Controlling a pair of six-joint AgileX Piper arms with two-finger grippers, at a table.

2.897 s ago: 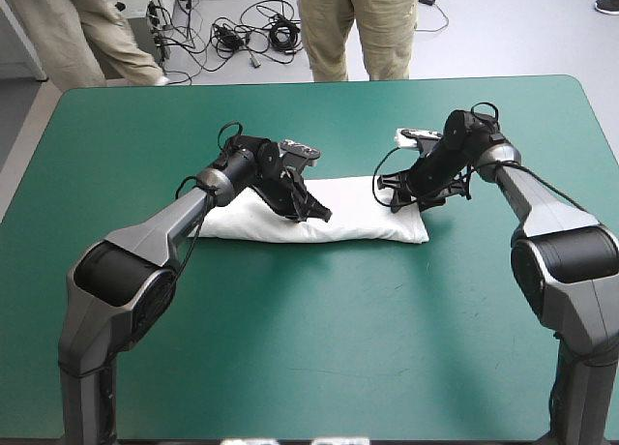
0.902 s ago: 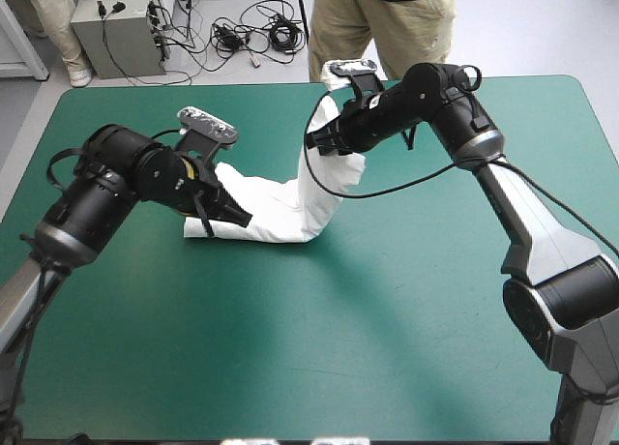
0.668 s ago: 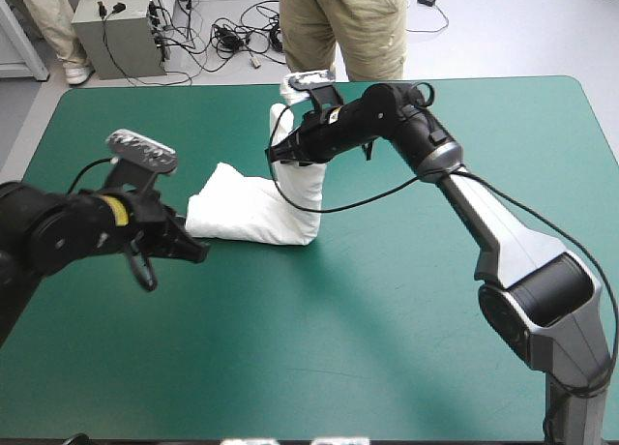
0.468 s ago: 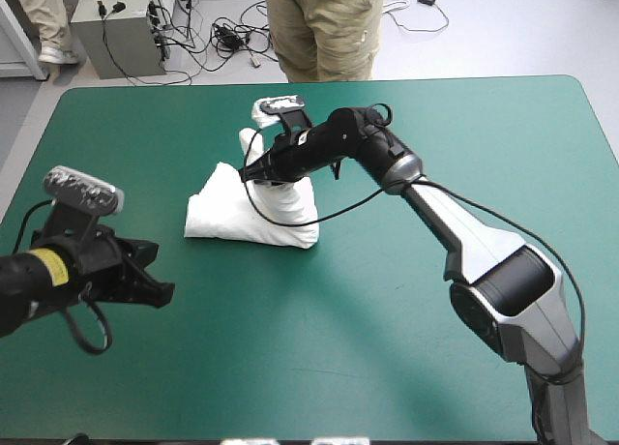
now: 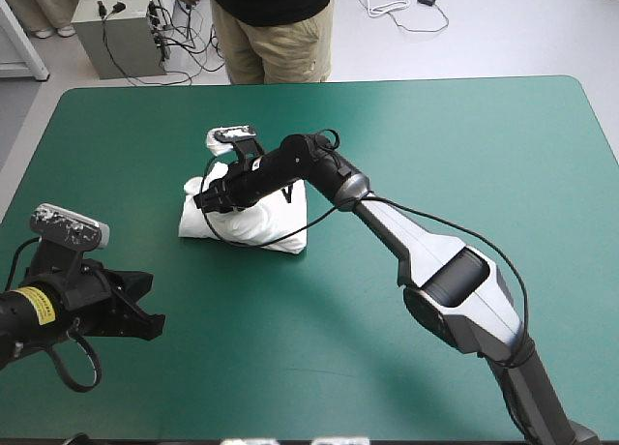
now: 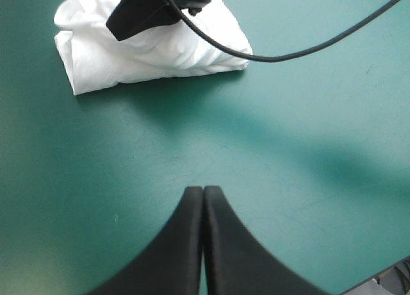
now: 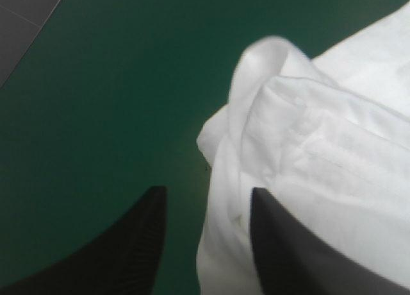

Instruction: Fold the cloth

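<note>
— Teal-green table cover (image 5: 464, 135) fills most of the view. Where on it does the T-shirt sit?

— The T-shirt (image 5: 256, 222) lies left of the middle, in the far half, as a folded white bundle with rumpled layers.

— And the arms?

— The right arm stretches across from the right side. The right gripper (image 5: 208, 201) is at the bundle's left end. Its black fingers (image 7: 154, 211) stand apart; a rolled white edge lies in the gap, with bare cover beside it.

— Is it pressing on the cloth?

— I cannot tell.

— The other one?

— The left gripper (image 5: 150, 310) is high over the cover near the table's left edge, well apart from the bundle and pointing toward it. Its fingers meet in one pointed arch, with nothing between them.
</note>
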